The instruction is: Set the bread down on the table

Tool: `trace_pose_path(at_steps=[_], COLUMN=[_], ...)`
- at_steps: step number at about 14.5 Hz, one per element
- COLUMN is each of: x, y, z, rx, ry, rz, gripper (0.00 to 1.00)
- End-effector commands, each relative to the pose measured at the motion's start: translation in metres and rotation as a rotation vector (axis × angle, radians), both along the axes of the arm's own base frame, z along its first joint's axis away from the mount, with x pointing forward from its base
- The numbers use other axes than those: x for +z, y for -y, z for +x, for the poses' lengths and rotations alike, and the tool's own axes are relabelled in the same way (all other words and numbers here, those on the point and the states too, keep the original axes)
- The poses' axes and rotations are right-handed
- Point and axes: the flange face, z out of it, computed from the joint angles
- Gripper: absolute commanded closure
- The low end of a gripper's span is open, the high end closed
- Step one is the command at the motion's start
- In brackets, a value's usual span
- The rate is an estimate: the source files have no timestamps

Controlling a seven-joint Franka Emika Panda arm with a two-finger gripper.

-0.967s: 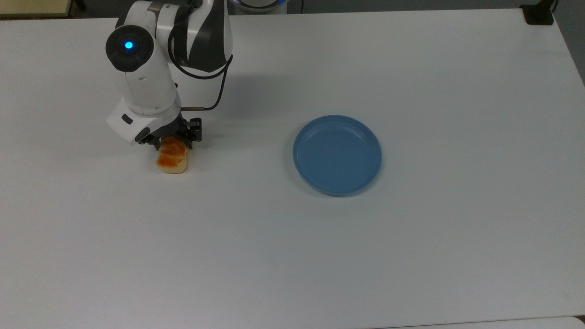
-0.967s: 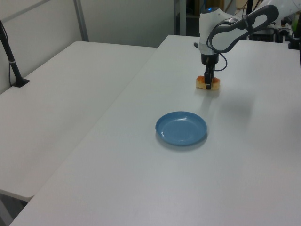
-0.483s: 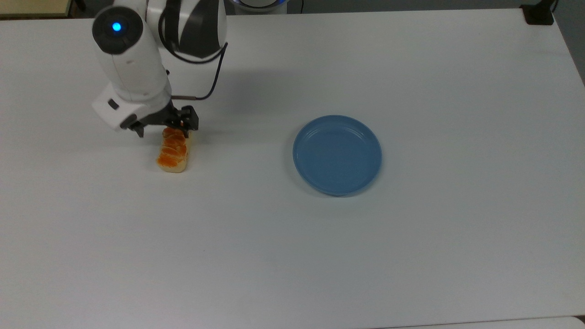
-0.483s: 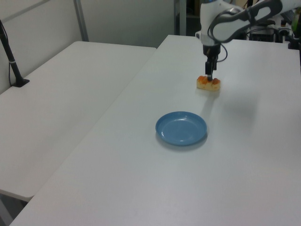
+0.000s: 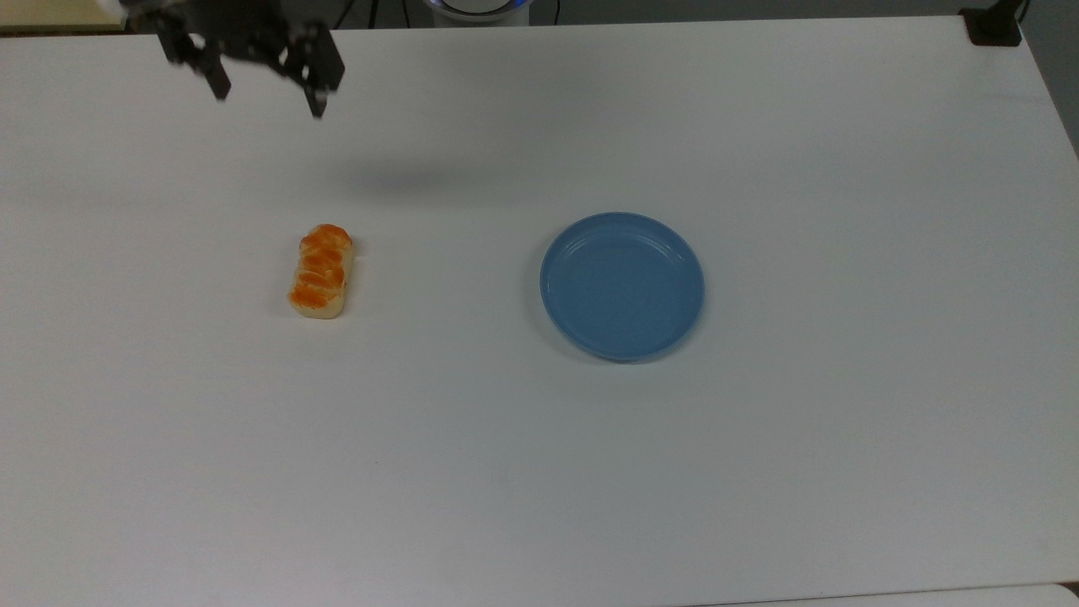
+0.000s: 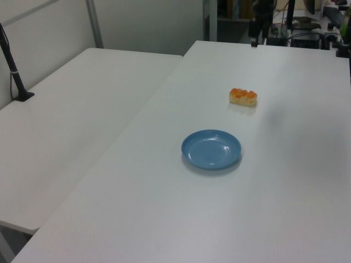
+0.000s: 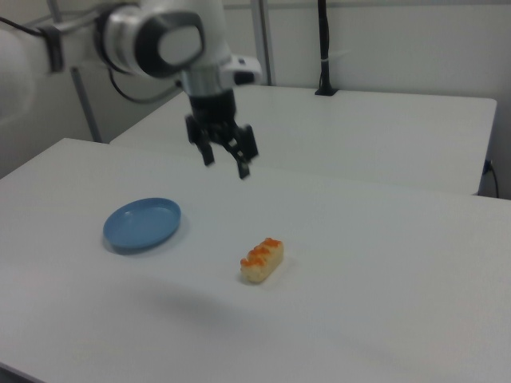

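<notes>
The small oblong toy bread (image 5: 319, 271) with pale cream sides and a glossy orange-brown segmented top lies flat on the large plain white bench (image 5: 539, 464), crust side up. In the top view its long axis runs almost straight up and down the picture, the upper end tipped slightly toward the top view's right; in the left view it lies crosswise (image 6: 243, 97), and in the right view it runs on a diagonal (image 7: 262, 260). Nothing touches it. No writing or label can be read on it. The round blue plastic plate (image 5: 622, 286) sits well apart from it, to the top view's right, with nothing on it. The black two-finger pincer (image 5: 268, 93) hangs in the air above the bench, well clear of the bread near the top view's upper left, its fingers spread apart and holding nothing (image 7: 226, 166).
</notes>
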Motion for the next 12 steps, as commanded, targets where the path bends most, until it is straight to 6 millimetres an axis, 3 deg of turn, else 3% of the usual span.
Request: trace_pose_path(at_steps=[1, 3, 5, 8, 12], x=[0.052, 0.066, 0.068, 0.054, 0.052], y=[-0.03, -0.06, -0.087, -0.096, -0.091], z=[-0.044, -0.053, -0.051, -0.05, -0.041], rx=[-0.049, -0.044, 0.027, 0.224, 0.236], ry=[0.009, 0.008, 0.013, -0.01, 0.033], rz=[0.066, 0.074, 0.068, 0.062, 0.053], gripper=[0.0, 0.0, 0.0, 0.0, 0.0])
